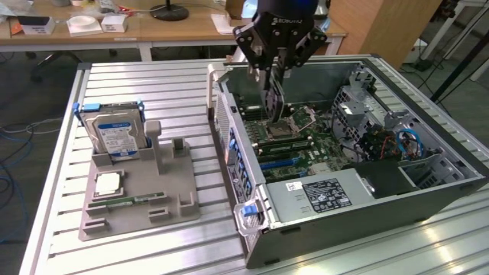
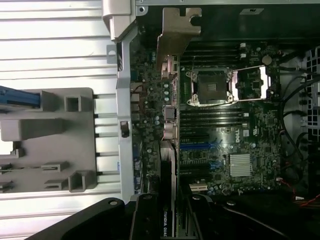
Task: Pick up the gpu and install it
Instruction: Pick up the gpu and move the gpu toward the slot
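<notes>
The gpu (image 1: 275, 106) hangs on edge above the open computer case (image 1: 397, 197), a thin dark card gripped by its upper edge. In the wrist view the gpu (image 2: 170, 130) shows edge-on, with its silvery end bracket (image 2: 178, 31) pointing towards the case's rear wall and a white NVIDIA print on the part between the fingers.

The hand (image 1: 275, 77) is pressed onto the card from both sides, and its black fingers (image 2: 145, 217) pinch the gpu between them. The hand (image 2: 169, 220) stands straight above the motherboard (image 1: 310, 150).

The card's lower edge is well above the board. It does not touch the board. In the wrist view the CPU socket (image 2: 210, 87) lies beside the card, and the blue expansion slots (image 2: 200, 146) and a small silver heatsink (image 2: 242, 165) are nearer the fingers.

A grey power supply (image 1: 317, 197) with a black label fills the near end of the case.

On the exterior view's left, well apart from the case, a grey parts holder (image 1: 164, 209) rests on the slatted metal desk (image 1: 153, 86). It carries an upright hard drive (image 1: 114, 136) with a blue-white label, a square processor chip (image 1: 107, 182) and a narrow green memory stick (image 1: 126, 201).
</notes>
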Tool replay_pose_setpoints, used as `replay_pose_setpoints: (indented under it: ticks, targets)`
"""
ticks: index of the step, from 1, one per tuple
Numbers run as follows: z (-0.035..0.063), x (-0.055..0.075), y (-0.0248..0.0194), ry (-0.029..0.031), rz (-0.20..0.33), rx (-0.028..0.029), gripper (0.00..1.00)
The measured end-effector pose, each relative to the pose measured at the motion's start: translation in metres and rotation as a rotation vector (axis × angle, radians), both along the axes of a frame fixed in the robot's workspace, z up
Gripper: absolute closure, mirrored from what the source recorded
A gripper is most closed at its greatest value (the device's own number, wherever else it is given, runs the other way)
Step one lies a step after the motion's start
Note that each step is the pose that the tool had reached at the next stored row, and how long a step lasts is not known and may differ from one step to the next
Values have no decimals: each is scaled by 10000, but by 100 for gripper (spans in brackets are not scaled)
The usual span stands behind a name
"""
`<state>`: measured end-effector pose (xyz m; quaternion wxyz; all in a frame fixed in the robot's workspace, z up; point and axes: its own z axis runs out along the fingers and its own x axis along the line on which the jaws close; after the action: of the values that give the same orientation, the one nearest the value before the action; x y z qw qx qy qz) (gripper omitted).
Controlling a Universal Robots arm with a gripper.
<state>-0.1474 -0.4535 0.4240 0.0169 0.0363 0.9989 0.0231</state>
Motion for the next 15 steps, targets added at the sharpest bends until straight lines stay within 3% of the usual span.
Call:
replay_pose_setpoints:
  ticks: [6, 15]
  targets:
    - [0, 165, 1, 0, 7, 0, 74]
    - [-2, 221, 3, 1, 7, -1, 74]
